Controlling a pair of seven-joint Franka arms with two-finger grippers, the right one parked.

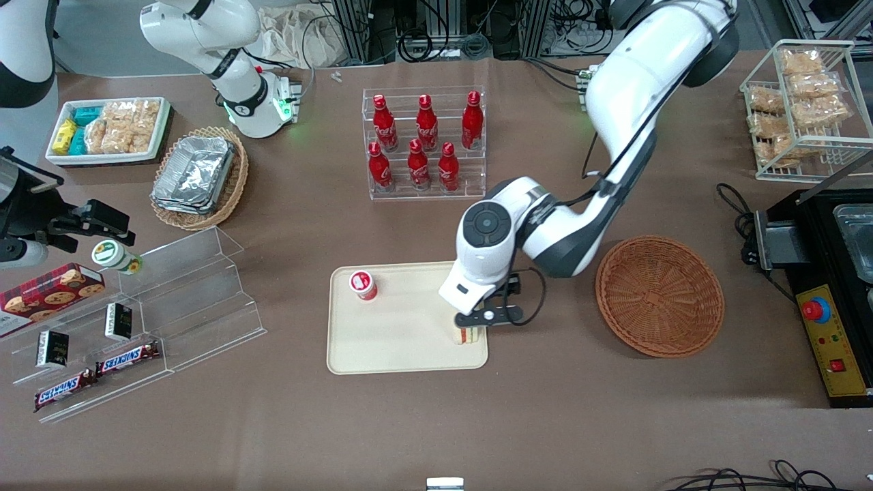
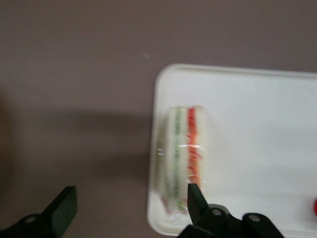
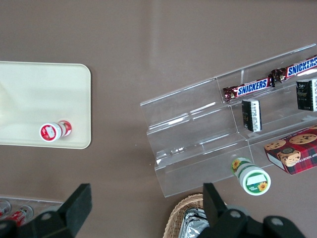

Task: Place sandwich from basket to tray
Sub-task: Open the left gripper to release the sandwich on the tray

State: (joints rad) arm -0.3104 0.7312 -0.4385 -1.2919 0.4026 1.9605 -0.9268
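The sandwich [image 1: 468, 335] [image 2: 185, 148], a wrapped wedge with red and green filling layers, lies on the cream tray [image 1: 402, 334] [image 2: 257, 114] close to the tray corner nearest the basket. My gripper [image 1: 475, 324] [image 2: 130, 203] hangs well above it, open. One finger [image 2: 195, 198] overlaps the sandwich's edge and the other finger [image 2: 62, 210] is out over the brown table beside the tray. The round reddish-brown basket [image 1: 659, 296] sits beside the tray toward the working arm's end, with nothing in it.
A red-lidded cup [image 1: 363, 285] [image 3: 54, 131] stands on the tray toward the parked arm's end. A rack of red cola bottles [image 1: 424, 143] is farther from the camera. Acrylic shelves [image 1: 170, 300] with snack bars, an oval basket of foil trays [image 1: 198, 177] and a wire snack rack [image 1: 805, 102] line the table's ends.
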